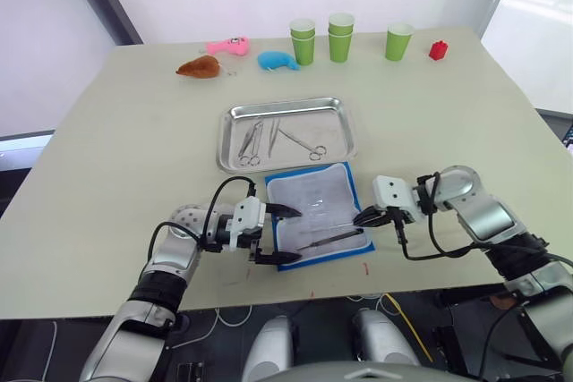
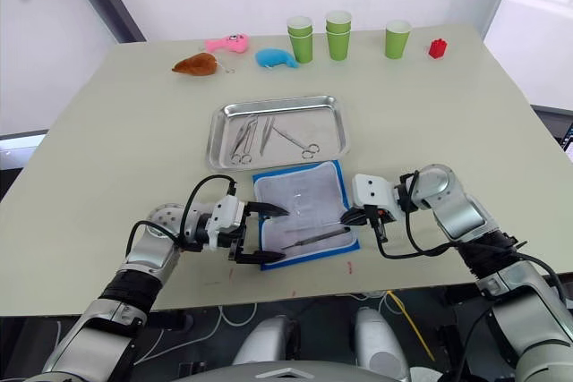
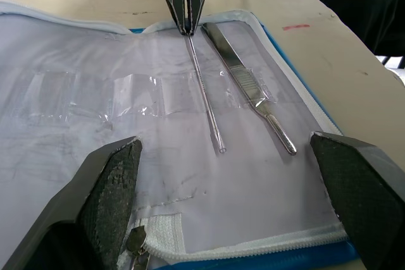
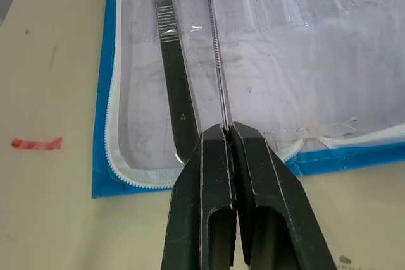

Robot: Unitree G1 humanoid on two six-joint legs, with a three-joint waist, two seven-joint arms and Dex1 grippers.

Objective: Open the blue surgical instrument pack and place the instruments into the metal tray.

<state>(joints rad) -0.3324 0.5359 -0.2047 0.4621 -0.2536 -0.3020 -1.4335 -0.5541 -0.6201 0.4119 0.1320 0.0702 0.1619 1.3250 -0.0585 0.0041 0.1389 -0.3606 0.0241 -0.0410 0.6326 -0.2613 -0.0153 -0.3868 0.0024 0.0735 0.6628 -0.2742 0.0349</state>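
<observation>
From the left eye view, I am seeing the pack (image 1: pixel 313 215) lying unzipped and spread flat at 6 o'clock of the tray (image 1: pixel 345 143), just beside its near rim. The tray is already holding several instruments (image 1: pixel 277 138), ring-handled ones among them. My left gripper (image 1: pixel 277 234) is hovering spread wide over the pack's 9 o'clock edge, grasping nothing. My right gripper (image 1: pixel 363 216) is working at the pack's 3 o'clock edge.

In the right eye view the same layout is showing, with green cups (image 2: pixel 338 35) and soft toys (image 2: pixel 233 54) sitting well apart at the table's (image 2: pixel 107 140) 12 o'clock side.

Through the left wrist view I am looking across the pale lining: a thin probe (image 3: pixel 205 93) and a flat handle (image 3: pixel 250 86) are lying side by side on it, and most clear sleeves are looking vacated.

The right wrist view is showing my right fingers pinched tight on the probe's end, the handle lying just beside it.

I am judging the job well along: pack opened, most tools transferred, these two remaining, one of them gripped.
</observation>
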